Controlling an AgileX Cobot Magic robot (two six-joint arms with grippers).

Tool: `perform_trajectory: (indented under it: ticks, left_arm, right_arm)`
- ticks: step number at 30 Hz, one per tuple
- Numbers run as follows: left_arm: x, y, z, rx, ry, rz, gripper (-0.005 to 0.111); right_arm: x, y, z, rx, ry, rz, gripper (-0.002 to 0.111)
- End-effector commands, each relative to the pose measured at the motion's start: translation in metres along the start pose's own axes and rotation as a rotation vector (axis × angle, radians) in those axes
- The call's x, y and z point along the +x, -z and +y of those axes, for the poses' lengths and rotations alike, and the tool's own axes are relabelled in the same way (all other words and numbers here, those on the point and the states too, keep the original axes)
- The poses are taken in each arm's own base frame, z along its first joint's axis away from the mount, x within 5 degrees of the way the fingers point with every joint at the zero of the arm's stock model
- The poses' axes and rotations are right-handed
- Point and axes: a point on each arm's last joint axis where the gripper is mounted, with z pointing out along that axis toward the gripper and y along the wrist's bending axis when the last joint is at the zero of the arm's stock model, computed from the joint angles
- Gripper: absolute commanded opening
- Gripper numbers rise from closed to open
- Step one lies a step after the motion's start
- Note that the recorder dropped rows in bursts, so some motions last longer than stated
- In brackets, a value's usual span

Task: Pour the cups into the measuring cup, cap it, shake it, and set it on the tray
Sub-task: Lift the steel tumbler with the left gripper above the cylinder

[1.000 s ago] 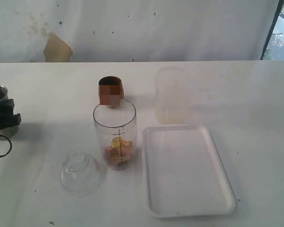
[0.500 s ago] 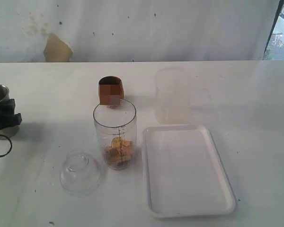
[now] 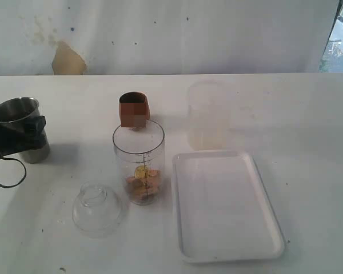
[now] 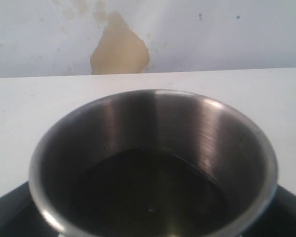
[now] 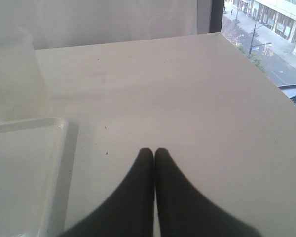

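The left hand (image 3: pixel 18 131) holds the steel cup (image 3: pixel 33 149), but if it tips too soon or bumps the tall clear cup (image 3: pixel 139 157), things could spill on the surface (image 3: pixel 286 114).

Frosted translucent cup (image 3: pixel 206 114): upright on the white worktop (image 3: pixel 286 108), toward the back, right of middle in the exterior view. No markings visible; lower part faintly yellowish. Worktop surface: scattered small dark specks (image 3: pixel 62 269). Behind it, a whitish wall (image 3: pixel 217 34) with faint stains and one tan, irregular patch (image 3: pixel 67 59) just above the worktop's far edge, left side. Far right: window (image 3: pixel 342 34), daylight, street and buildings outside.
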Motion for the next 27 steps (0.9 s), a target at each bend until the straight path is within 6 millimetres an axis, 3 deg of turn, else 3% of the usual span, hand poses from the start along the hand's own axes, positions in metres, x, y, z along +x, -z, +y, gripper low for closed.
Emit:
perform_trajectory:
  ticks: [1,17,27]
  left_arm:
    - [-0.013,-0.009,-0.004,0.056,-0.005,-0.030,0.000]
    - [-0.069,-0.010,-0.012,0.118,-0.053,-0.158,0.000]
    - [-0.100,-0.027,-0.027,0.305,-0.036,-0.161,0.000]
  right_arm:
    - [-0.001,0.000,0.000,-0.001,-0.003,-0.009,0.000]
    - [-0.001,0.000,0.000,-0.001,-0.003,-0.009,0.000]
    - [-0.001,0.000,0.000,-0.001,-0.015,-0.009,0.000]
